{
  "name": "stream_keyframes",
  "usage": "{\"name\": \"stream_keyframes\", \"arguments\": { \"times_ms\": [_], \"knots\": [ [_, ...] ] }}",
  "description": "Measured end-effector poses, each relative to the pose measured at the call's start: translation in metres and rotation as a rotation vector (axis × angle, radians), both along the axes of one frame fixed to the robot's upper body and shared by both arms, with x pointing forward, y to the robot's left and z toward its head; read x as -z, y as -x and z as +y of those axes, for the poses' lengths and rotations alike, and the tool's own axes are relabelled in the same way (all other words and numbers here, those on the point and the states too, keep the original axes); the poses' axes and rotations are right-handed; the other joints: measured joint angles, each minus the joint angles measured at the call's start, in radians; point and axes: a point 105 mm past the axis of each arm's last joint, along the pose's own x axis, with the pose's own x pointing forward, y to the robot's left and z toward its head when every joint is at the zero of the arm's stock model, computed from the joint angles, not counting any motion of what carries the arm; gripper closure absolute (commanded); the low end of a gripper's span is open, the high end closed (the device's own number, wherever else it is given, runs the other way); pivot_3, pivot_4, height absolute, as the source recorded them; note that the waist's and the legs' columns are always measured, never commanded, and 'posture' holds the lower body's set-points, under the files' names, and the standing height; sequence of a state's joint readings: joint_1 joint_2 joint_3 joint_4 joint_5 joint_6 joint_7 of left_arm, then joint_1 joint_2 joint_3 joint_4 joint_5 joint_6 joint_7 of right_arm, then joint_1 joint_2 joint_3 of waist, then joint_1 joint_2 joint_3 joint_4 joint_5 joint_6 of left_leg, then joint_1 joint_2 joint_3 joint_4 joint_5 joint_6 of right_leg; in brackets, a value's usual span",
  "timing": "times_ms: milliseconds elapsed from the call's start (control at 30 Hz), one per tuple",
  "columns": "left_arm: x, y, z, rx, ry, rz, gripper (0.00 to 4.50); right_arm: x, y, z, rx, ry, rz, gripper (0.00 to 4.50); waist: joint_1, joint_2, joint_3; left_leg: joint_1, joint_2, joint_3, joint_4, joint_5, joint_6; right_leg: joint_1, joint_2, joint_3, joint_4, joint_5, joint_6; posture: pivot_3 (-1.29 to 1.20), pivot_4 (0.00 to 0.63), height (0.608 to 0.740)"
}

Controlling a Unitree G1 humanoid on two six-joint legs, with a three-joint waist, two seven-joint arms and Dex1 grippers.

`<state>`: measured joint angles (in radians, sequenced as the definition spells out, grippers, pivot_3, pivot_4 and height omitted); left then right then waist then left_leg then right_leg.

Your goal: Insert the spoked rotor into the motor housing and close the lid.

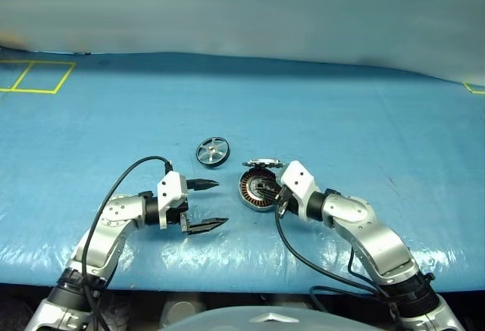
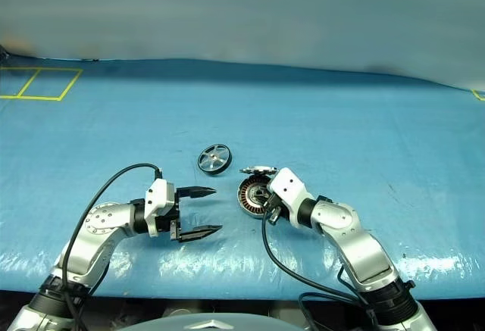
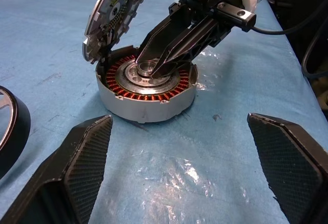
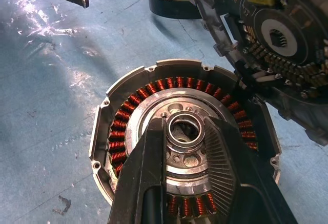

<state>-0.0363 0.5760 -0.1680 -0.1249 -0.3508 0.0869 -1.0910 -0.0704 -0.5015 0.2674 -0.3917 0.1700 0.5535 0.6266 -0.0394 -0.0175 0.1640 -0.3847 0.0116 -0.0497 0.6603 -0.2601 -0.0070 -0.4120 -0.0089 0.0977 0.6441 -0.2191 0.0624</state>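
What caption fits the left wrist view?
Right hand grips the centre ring inside the motor housing, lid tilted open.

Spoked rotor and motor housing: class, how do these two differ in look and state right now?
The spoked rotor is dark with open spokes; the motor housing is silver-walled with copper windings inside. The rotor lies alone on the blue table; the housing has the right gripper reaching into its centre and the lid tilted up at its edge. Both are round.
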Motion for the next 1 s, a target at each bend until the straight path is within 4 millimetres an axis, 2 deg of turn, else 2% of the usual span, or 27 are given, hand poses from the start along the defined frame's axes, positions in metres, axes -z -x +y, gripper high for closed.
{"name": "stream_keyframes", "arguments": {
  "times_ms": [1000],
  "knots": [
    [0.002, 0.0006, 0.0009, 0.003, -0.025, -0.016, 0.0, 0.0035, -0.0015, -0.0002, 0.026, 0.002, -0.004, 3.8, 0.001, 0.0, 0.0, 0.0, 0.0, 0.0, 0.001, 0.0, 0.0, 0.001, 0.0, 0.0, 0.0, 0.0, 0.0, 0.0, 0.15, 0.74]
  ]
}}
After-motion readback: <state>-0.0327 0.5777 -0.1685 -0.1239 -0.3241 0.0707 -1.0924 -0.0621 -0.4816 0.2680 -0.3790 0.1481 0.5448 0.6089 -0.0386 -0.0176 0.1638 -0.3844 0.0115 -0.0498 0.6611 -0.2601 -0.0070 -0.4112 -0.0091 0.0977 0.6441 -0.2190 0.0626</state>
